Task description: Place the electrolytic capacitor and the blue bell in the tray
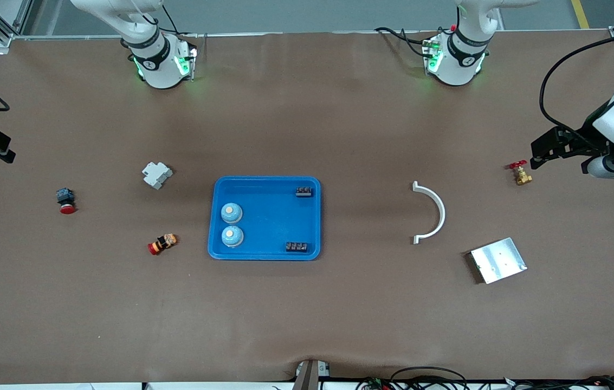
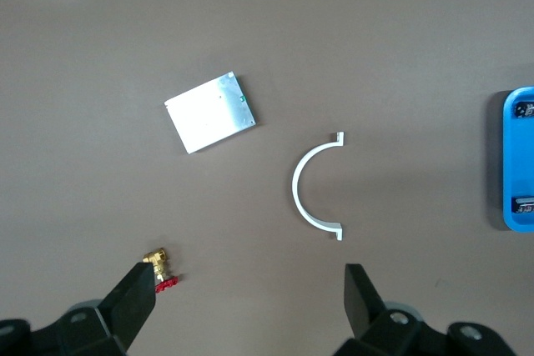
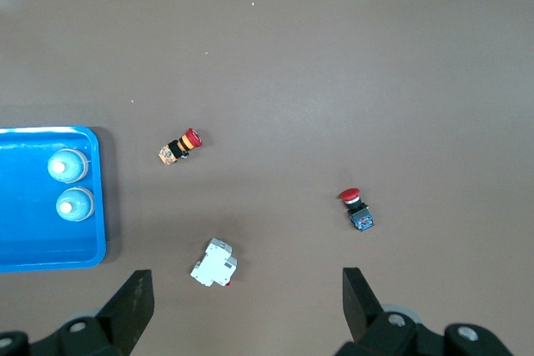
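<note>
Brown table: tray (image 1: 265, 218) mid-table (both end effectors apart).

Left gripper (image 2: 242, 306) and right gripper (image 3: 246, 306) both raised over the tabletop at their own ends — fingers spread wide, holding nothing.

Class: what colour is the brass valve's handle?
Red; the brass valve shows it best in the front view.

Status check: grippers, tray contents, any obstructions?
Left gripper, right gripper open, empty. Bright-blue plastic tray holds two blue bells, two black parts. No obstructions.
</note>
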